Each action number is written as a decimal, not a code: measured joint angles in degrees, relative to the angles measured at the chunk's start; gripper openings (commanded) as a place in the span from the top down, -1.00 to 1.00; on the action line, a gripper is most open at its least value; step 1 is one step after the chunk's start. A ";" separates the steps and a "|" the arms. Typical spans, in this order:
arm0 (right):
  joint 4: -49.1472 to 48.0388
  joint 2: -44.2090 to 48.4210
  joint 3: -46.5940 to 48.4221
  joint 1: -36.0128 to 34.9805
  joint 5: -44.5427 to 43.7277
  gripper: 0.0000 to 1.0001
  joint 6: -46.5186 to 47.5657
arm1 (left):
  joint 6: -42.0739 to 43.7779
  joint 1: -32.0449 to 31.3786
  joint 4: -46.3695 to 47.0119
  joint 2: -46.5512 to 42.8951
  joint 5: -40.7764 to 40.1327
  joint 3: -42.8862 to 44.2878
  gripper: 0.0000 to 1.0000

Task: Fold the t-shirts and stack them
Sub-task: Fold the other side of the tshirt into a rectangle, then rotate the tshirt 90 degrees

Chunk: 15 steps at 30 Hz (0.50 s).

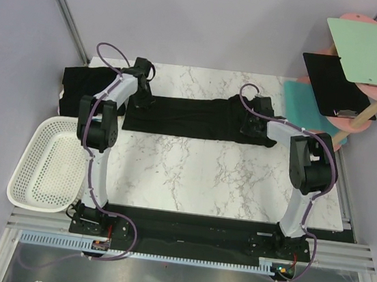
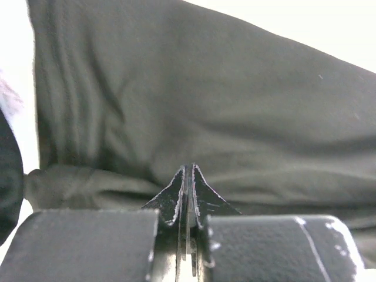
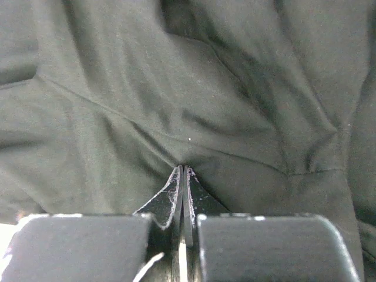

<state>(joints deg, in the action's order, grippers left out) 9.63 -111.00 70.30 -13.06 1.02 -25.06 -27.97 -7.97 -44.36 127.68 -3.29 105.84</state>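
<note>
One black t-shirt [image 1: 191, 117] lies folded into a long strip across the far half of the marble table. My left gripper [image 1: 140, 101] is down on its left end, and in the left wrist view it [image 2: 189, 168] is shut, tips pressed into the cloth [image 2: 194, 94] by a folded edge. My right gripper [image 1: 250, 128] sits on the strip's right end. Its wrist view shows it [image 3: 182, 167] shut, with creases in the t-shirt [image 3: 176, 88] running to the tips. Another black t-shirt [image 1: 78, 86] lies folded flat at the far left of the table.
A white perforated basket [image 1: 48, 165] stands off the table's left front. At the far right a pink rack holds a teal mat [image 1: 309, 108], a flat black panel [image 1: 330, 83] and a pale green board [image 1: 371, 53]. Bare marble [image 1: 191, 176] stretches in front of the strip.
</note>
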 measured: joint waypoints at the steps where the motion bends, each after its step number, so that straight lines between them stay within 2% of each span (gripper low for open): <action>1: 0.33 -0.70 0.24 -0.24 -0.39 1.00 0.02 | 0.15 0.00 -0.24 0.37 -0.44 0.48 0.96; 15: 2.71 -7.26 9.81 -0.57 -7.02 1.00 2.38 | 1.90 -0.50 -5.40 4.79 -9.29 5.86 0.96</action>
<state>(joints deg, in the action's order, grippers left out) 12.34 -118.26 80.12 -13.63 -6.00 -22.68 -26.06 -8.47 -49.76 132.46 -12.58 111.70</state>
